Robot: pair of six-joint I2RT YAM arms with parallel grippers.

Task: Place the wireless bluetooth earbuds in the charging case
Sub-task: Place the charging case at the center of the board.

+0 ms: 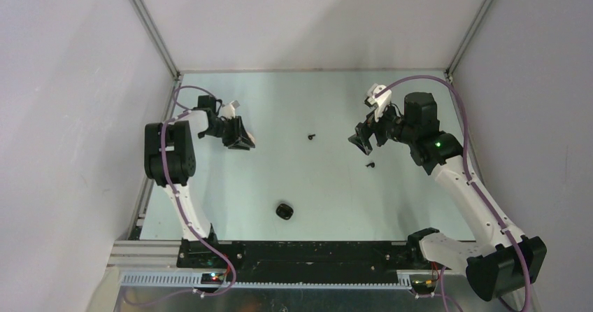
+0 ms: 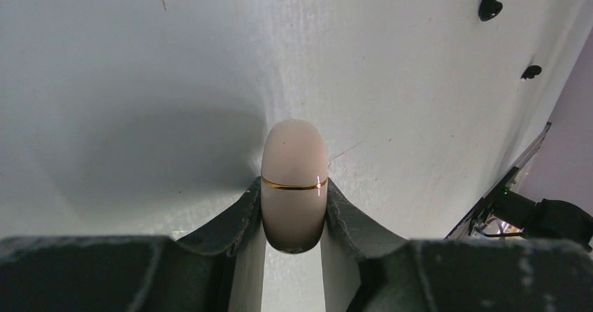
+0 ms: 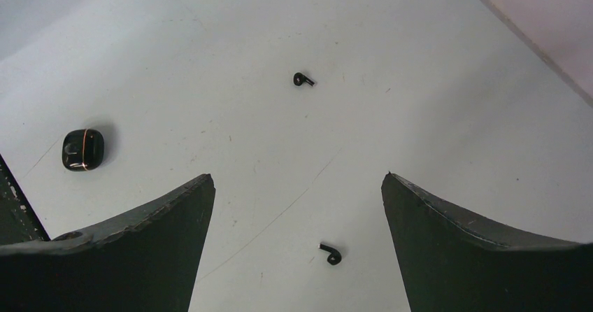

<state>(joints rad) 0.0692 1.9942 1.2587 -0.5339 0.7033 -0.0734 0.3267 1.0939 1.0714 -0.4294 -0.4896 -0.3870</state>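
Tabletop [image 1: 315,102] bears closed black case [image 1: 284,211]; left claw [image 2: 294,187] clamps cream case [image 2: 294,154]; right claw [image 3: 297,178] agape.

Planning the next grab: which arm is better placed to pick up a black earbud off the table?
Right, probably. The right gripper stands open close to a tiny black stemmed earbud, framed in its wrist view. The left gripper is shut on a cream-white pebble-shaped case, so it is occupied.
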